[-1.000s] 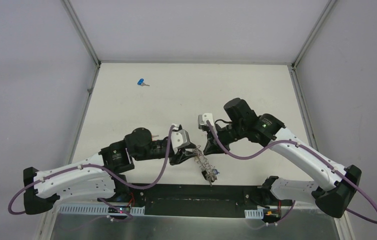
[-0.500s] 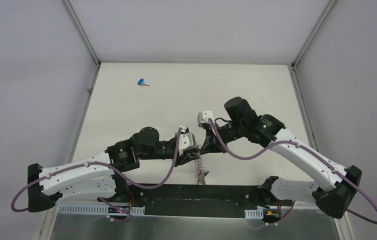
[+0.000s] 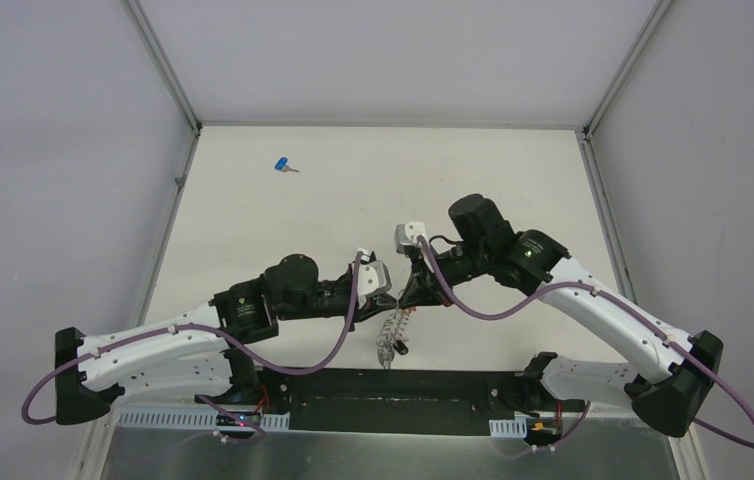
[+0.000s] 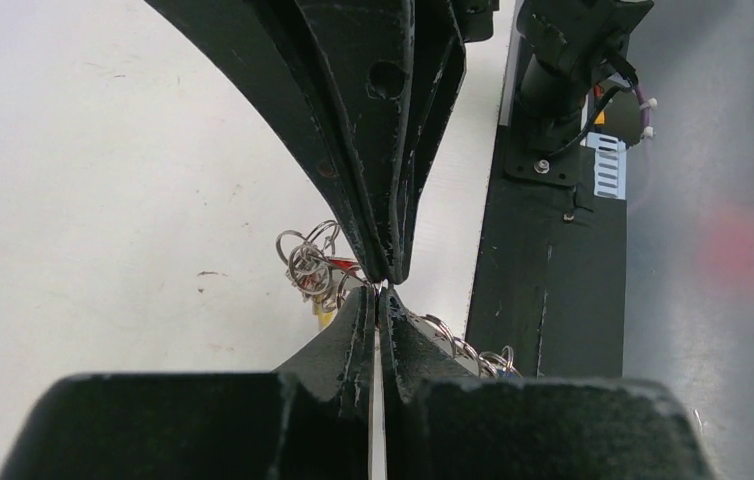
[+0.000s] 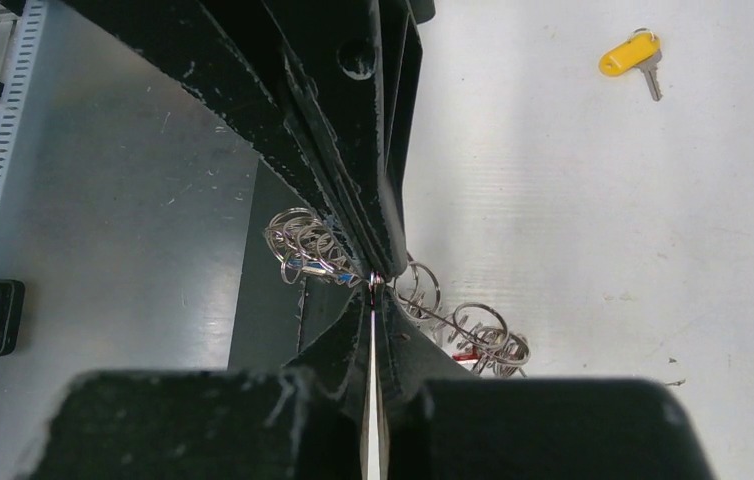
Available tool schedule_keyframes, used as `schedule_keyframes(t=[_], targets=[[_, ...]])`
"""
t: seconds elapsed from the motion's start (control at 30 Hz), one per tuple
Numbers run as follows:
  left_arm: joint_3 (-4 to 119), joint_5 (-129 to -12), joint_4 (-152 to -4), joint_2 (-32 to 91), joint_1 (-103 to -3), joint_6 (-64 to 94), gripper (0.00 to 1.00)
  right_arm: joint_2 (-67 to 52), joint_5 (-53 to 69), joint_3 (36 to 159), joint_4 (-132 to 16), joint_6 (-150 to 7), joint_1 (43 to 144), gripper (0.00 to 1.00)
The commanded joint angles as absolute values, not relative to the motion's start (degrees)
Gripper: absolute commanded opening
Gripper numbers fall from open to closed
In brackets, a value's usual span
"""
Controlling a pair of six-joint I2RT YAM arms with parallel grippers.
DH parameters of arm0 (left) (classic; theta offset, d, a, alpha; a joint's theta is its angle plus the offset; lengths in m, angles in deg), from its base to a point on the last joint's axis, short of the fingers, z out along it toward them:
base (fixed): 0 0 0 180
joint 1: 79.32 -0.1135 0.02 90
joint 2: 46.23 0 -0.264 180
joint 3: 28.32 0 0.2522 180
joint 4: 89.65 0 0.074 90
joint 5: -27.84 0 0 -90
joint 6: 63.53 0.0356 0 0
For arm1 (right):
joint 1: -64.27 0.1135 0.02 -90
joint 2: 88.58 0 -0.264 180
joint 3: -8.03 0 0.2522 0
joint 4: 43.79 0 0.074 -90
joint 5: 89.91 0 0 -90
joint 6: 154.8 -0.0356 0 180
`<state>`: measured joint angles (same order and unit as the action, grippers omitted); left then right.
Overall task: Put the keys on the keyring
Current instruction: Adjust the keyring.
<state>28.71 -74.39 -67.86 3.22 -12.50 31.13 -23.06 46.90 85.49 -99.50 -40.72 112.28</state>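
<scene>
Keys lying loose number two, and no single camera catches both: the blue key (image 3: pixel 281 164) shows only from above, far back on the left of the white table (image 3: pixel 373 190), while the yellow key (image 5: pixel 633 57) shows only from the right wrist, flat on the table, well apart from everything else. One keyring (image 3: pixel 393 335) is in play, hanging in a tangle of small silver rings and keys just below the spot where the two arms meet, near the front edge. From overhead it is only a glinting string. The wrist cameras show more: both pairs of fingers come together tip to tip, with clumps of rings spilling out to either side of that point. The left gripper (image 4: pixel 380 300) is clenched, and so is the right gripper (image 5: pixel 373 298), each seemingly nipping the keyring's wire at the same spot, though the wire itself is too fine to make out between the tips.
</scene>
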Motion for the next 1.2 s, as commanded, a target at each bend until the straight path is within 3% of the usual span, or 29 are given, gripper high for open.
schedule_keyframes(t=[0.0,0.13,0.33,0.5,0.67,0.83,1.07,1.17], targets=[[28.9,-72.5,-68.5,1.6,-12.0,30.0,0.00,-25.3,49.6,85.3,-93.9,-41.9,112.5,0.00],[28.8,-72.2,-68.6,1.0,-12.0,29.6,0.00,-25.7,49.9,84.4,-93.0,-42.2,112.5,0.00],[28.8,-72.0,-69.7,0.2,-12.0,29.3,0.00,-26.6,49.1,81.6,-89.5,-44.1,112.5,0.23],[28.7,-72.2,-70.5,0.3,-12.0,29.3,0.00,-26.6,48.9,80.0,-86.3,-45.3,112.5,0.29],[28.6,-72.4,-71.1,0.3,-12.0,29.1,0.00,-25.7,49.7,79.4,-83.6,-46.8,112.5,0.28],[28.5,-72.4,-71.4,0.2,-12.0,28.9,0.00,-25.1,50.1,79.3,-82.5,-47.4,112.5,0.10],[28.0,-72.2,-72.1,-0.5,-12.0,28.8,0.00,-25.4,48.3,78.6,-83.7,-47.1,112.5,0.20],[27.8,-72.2,-72.3,-0.7,-12.0,28.6,0.00,-25.8,48.3,78.1,-83.1,-47.2,112.5,0.19]])
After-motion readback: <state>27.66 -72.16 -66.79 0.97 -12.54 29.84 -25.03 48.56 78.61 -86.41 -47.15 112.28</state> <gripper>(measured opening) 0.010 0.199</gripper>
